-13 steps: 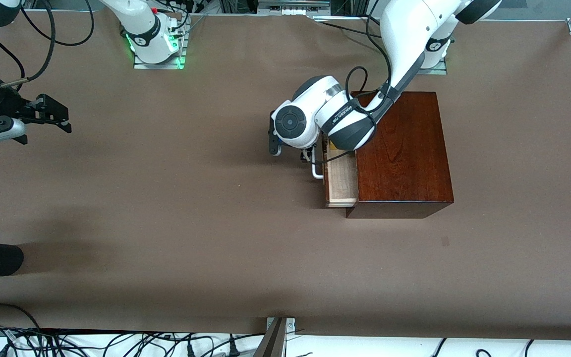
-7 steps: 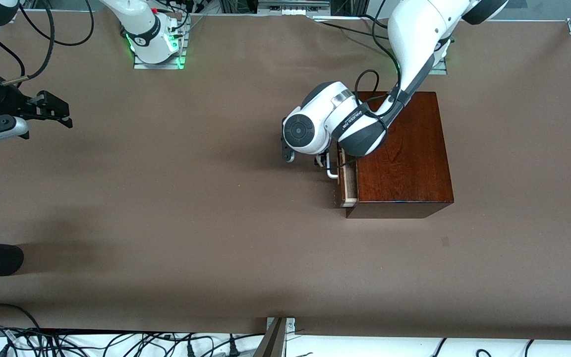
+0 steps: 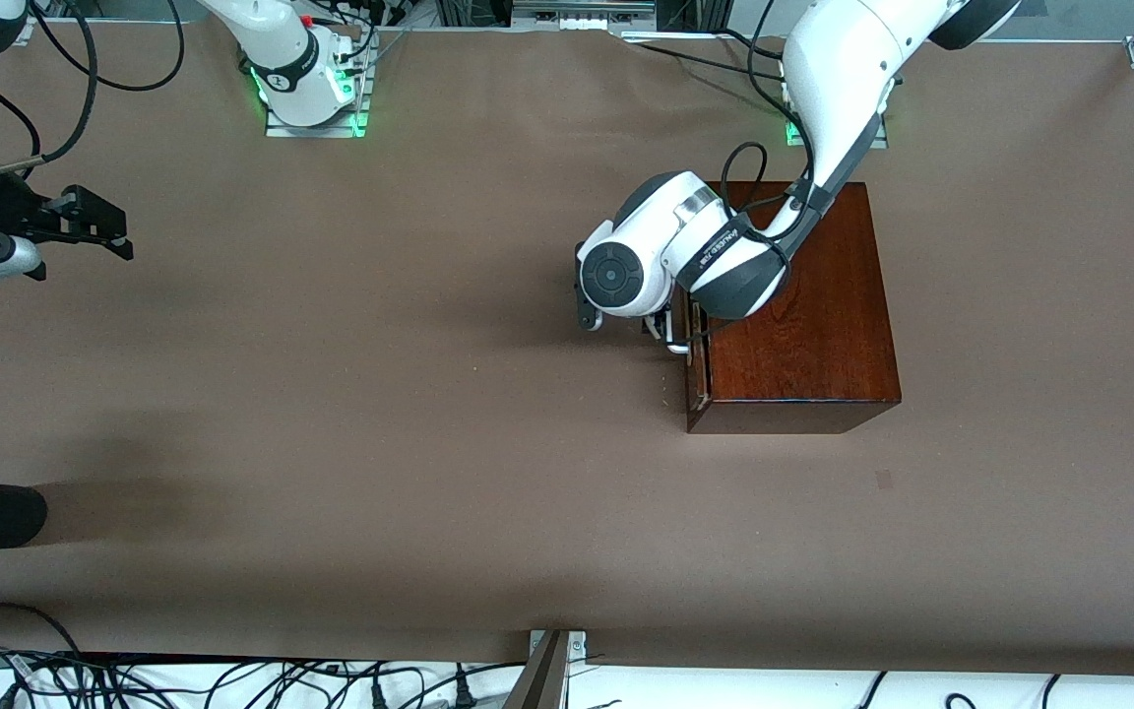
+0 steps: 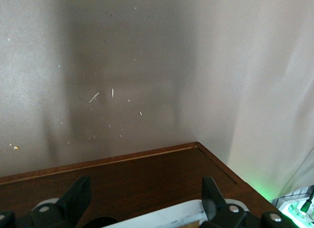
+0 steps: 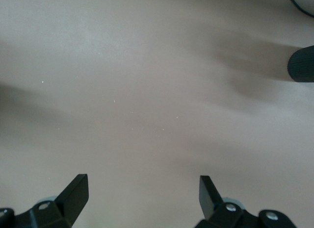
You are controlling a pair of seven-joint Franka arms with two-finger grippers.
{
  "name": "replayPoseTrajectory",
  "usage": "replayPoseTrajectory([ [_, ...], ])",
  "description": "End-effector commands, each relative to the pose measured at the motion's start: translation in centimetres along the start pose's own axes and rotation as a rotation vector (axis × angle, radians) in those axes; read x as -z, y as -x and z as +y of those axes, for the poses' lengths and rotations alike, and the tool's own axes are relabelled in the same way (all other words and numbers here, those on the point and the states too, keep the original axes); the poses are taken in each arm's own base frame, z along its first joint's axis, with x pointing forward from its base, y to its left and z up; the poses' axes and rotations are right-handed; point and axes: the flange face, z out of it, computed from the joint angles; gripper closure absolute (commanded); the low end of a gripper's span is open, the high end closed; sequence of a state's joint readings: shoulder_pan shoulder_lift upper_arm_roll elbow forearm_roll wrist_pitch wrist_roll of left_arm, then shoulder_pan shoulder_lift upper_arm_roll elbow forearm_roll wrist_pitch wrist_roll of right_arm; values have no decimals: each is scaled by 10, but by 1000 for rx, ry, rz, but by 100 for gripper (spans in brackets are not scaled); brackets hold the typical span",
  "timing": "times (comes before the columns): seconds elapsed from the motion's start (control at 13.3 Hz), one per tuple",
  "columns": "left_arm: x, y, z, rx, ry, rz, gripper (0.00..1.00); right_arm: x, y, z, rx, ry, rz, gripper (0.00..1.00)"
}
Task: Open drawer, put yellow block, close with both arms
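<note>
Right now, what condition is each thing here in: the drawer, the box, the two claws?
drawer: pushed almost fully into the box, only a thin sliver showing.
white handle: sticking out from the drawer front, beside the left claw.
wooden box: upright on the table.
left claw: open, at the drawer front.
right claw: open, holding nothing, waiting over the right arm's end of the table.
yellow block: not visible.

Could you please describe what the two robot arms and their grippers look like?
Both arms are glossy white with dark grey joint sections and looping black cables. The left arm has a round dark disc on its wrist. The left gripper and right gripper each have two black fingers. Green lights glow at both bases.
</note>
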State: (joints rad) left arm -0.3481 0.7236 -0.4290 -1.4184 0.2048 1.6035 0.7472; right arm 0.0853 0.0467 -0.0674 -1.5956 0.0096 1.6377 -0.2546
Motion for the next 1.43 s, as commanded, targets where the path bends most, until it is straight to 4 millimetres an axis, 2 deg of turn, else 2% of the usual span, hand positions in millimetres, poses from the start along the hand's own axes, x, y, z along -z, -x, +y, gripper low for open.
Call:
replayPoseTrajectory([
  [0.0,-1,23,6,18,-13,-51,0,5,-3,1,-5,13,6,0],
  [0.38,-1,23,7,17,-15,-50,0,5,-3,1,-5,13,5,0],
  [0.53,8,20,8,21,-31,-25,0,5,-3,1,-6,13,5,0],
  [0.75,45,15,6,91,-81,71,0,5,-3,1,-5,13,5,0],
  [0.9,71,12,15,299,-90,129,0,5,-3,0,-3,13,5,0],
  [0.98,91,14,19,394,-111,158,0,5,-3,0,-3,11,5,0],
  [1.13,138,47,26,454,-190,196,0,5,-4,-2,0,13,5,0],
  [1.36,181,131,3,526,-279,229,0,5,-4,-3,1,13,6,0],
])
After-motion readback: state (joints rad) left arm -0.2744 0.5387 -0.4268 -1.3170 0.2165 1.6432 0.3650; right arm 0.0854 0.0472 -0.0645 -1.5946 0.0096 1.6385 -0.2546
